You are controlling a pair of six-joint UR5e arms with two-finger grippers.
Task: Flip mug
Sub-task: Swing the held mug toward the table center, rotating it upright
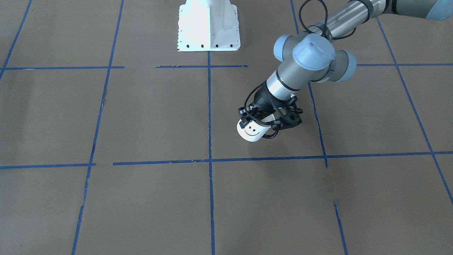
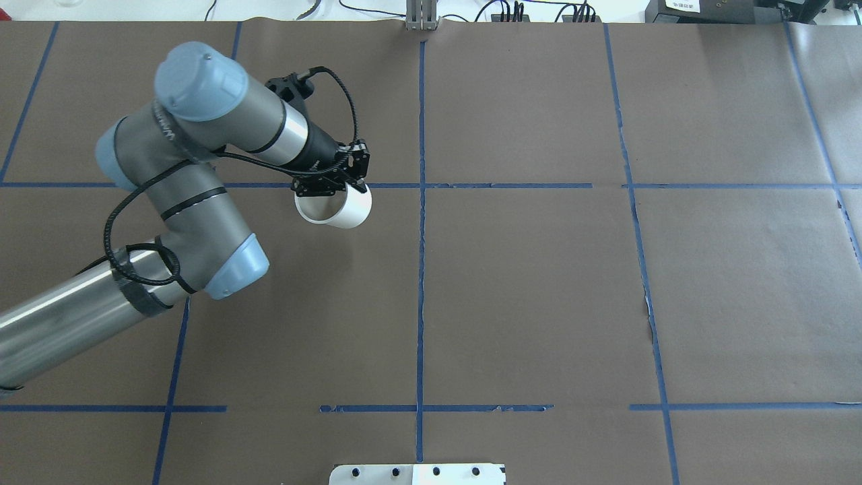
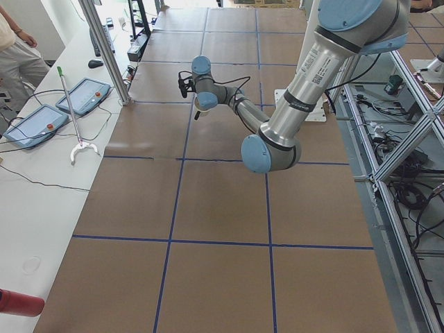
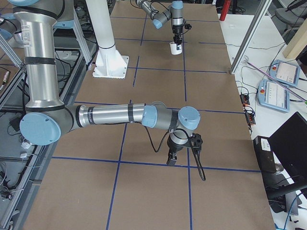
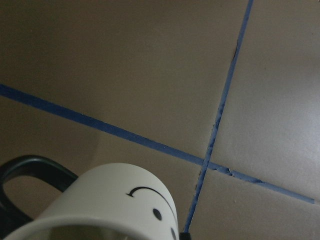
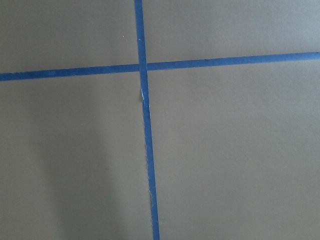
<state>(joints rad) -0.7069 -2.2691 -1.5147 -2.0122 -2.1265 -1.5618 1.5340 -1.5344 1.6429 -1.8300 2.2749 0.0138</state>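
Closest to the left wrist camera, the mug (image 5: 115, 200) hangs tilted in the left hand (image 1: 260, 120), which pinches its rim, with the mouth angled back toward the robot. The bench (image 1: 141, 117) below seems not to touch it, so we judge the flip half made. Next, we'd roll the hand until the mug sits level, lower it, then let go. Far off, the right hand (image 4: 171, 160) hangs low over the bench, and we cannot tell whether it is wide or narrow.
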